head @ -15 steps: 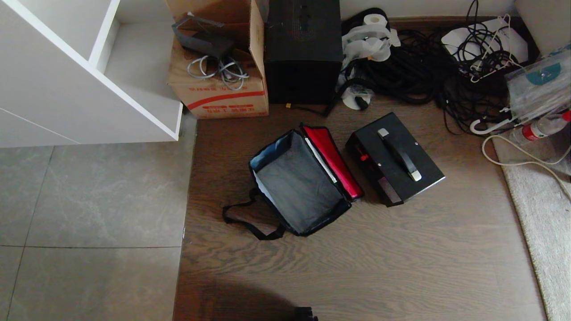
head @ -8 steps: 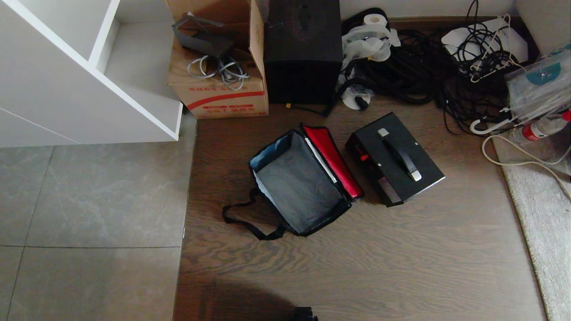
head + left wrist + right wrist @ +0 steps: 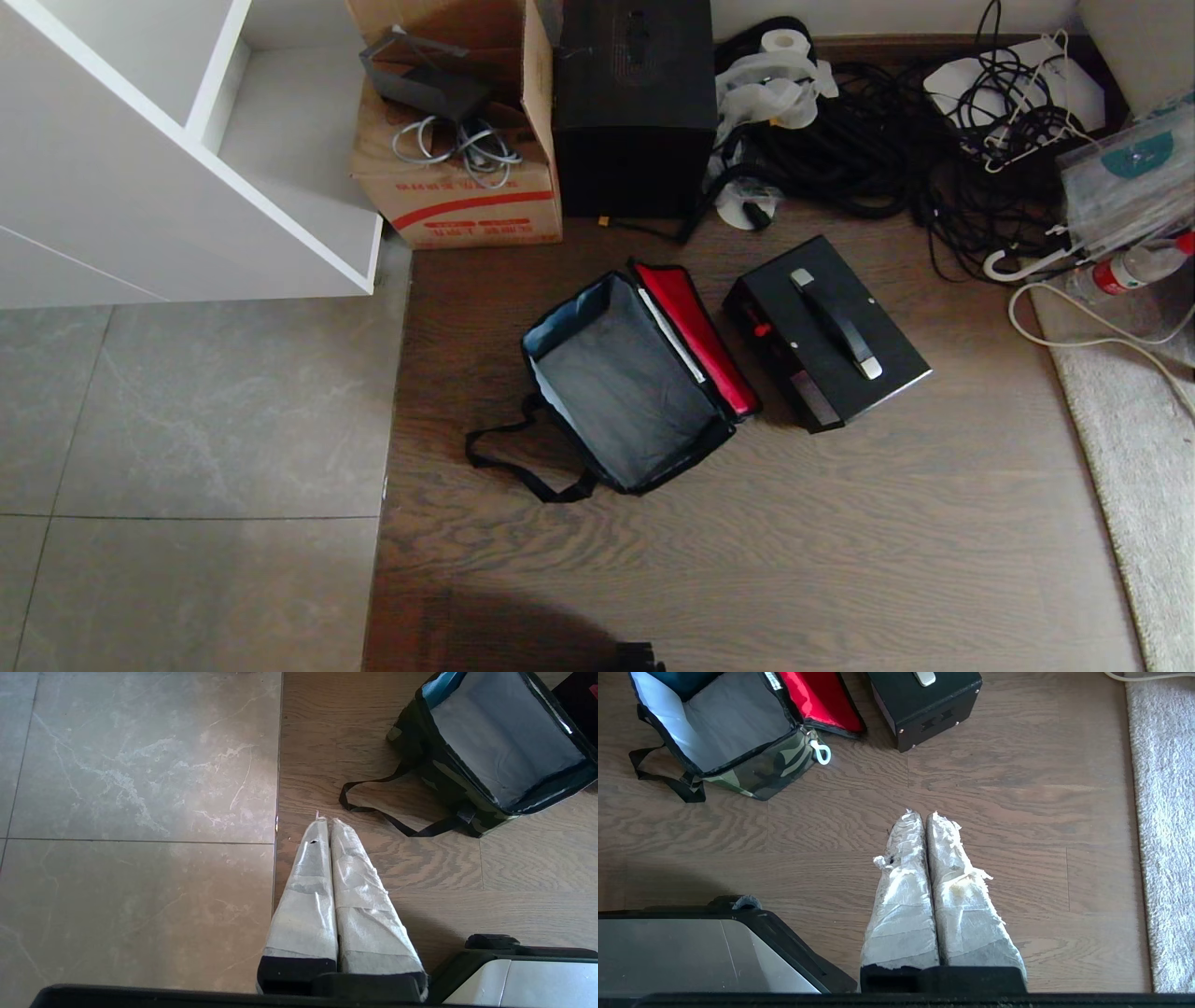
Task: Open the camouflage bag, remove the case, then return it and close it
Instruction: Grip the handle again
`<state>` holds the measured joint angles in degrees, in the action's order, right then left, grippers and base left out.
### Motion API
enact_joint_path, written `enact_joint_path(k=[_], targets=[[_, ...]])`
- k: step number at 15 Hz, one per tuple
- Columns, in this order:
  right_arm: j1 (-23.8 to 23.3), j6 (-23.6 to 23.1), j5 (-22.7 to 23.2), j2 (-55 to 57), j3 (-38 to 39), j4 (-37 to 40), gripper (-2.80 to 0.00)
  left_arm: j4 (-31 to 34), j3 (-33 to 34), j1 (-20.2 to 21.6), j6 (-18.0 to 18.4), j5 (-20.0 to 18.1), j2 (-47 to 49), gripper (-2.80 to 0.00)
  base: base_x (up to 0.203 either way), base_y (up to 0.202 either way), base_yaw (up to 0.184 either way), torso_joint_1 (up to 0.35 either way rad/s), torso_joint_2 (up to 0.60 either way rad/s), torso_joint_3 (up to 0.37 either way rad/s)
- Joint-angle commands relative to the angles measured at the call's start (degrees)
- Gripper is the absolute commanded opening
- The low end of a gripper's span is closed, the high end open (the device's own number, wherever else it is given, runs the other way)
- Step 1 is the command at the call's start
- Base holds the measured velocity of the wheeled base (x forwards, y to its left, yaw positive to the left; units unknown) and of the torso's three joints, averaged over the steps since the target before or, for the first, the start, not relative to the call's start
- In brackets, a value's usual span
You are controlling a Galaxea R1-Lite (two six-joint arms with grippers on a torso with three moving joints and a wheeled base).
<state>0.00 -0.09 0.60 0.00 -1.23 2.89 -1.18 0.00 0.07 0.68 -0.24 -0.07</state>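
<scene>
1. Right gripper point(image 3: 924, 814): taped fingers pressed together, holding nothing, hanging over bare wood floor point(image 3: 1017, 812) near the robot base, well apart from bag and case.
2. Left gripper point(image 3: 325, 820): fingers together too, empty, over the seam between tile point(image 3: 140, 788) and wood.
3. Bag point(image 3: 625, 383): on the floor, open, grey inside empty, red lid point(image 3: 695, 336) flipped toward the case, strap point(image 3: 509, 462) trailing on the floor.
4. Case point(image 3: 826, 331): out of the bag, just beside the lid, handle up.
5. Behind: cardboard box point(image 3: 457, 201), black box point(image 3: 635, 112), cable tangle point(image 3: 887, 140).

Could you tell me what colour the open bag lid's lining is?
Red, clearest in the head view: lid lining.
</scene>
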Motion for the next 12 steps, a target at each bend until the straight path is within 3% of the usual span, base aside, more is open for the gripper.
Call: enact_joint_path(k=[1, 12], targets=[[0.0, 0.0, 0.0, 0.1, 0.0, 0.0, -2.8, 0.0, 0.5, 0.0, 0.0, 0.0, 0.1, -2.8, 0.0, 0.0, 0.0, 0.0, 0.0, 0.0], [0.0, 0.0, 0.0, 0.1, 0.0, 0.0, -2.8, 0.0, 0.5, 0.0, 0.0, 0.0, 0.1, -2.8, 0.0, 0.0, 0.0, 0.0, 0.0, 0.0]])
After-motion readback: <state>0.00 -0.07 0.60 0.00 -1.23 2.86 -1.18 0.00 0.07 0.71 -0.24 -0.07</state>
